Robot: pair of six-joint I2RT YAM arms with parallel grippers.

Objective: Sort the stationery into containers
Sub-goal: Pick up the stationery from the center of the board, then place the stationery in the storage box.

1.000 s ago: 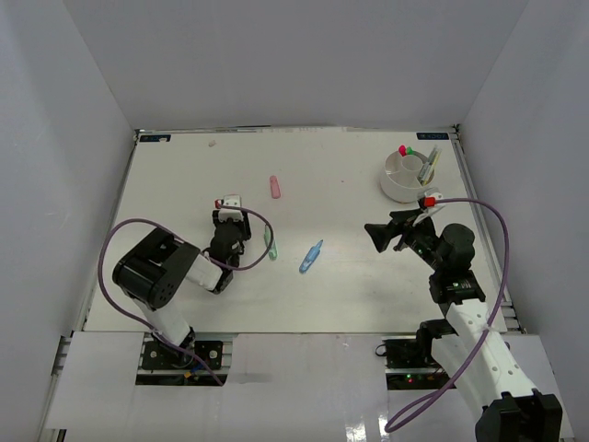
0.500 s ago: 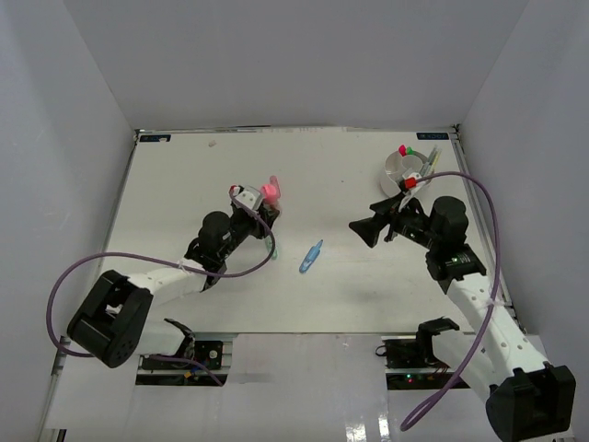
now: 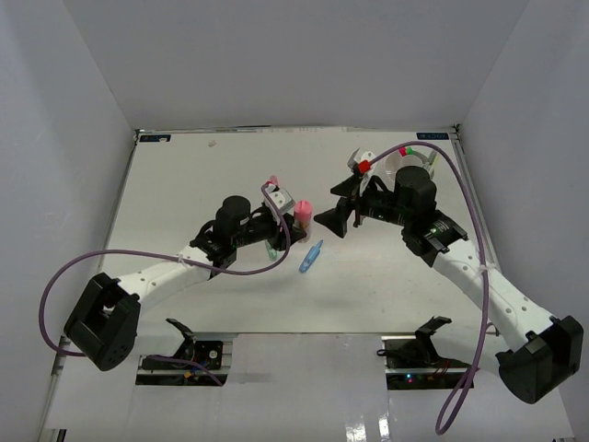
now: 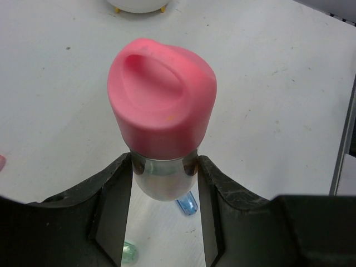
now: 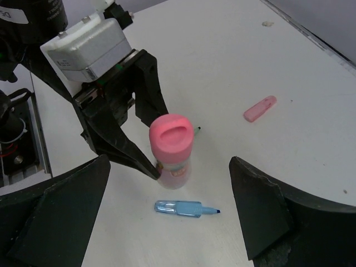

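My left gripper (image 3: 296,219) is shut on the pink-capped glue stick (image 3: 303,212) and holds it upright over the middle of the table. In the left wrist view its fingers (image 4: 114,194) clamp the clear body below the pink cap (image 4: 161,103). My right gripper (image 3: 333,219) is open and empty, just right of the stick and facing it. In the right wrist view the stick (image 5: 172,147) stands between my spread fingers (image 5: 267,211). A blue pen (image 3: 311,256) and a green pen (image 3: 270,245) lie below it. The pink eraser (image 5: 260,108) lies further back. The white tub (image 3: 425,157) is at the back right.
The tub is partly hidden by the right arm; several items stand in it, one with a green cap (image 3: 411,138). The left arm's cable (image 3: 138,258) loops over the left of the table. White walls close three sides.
My left arm has stretched out from the left and carried the glue stick right, toward the middle. My right arm has swung left from beside the tub, open, to face the stick.
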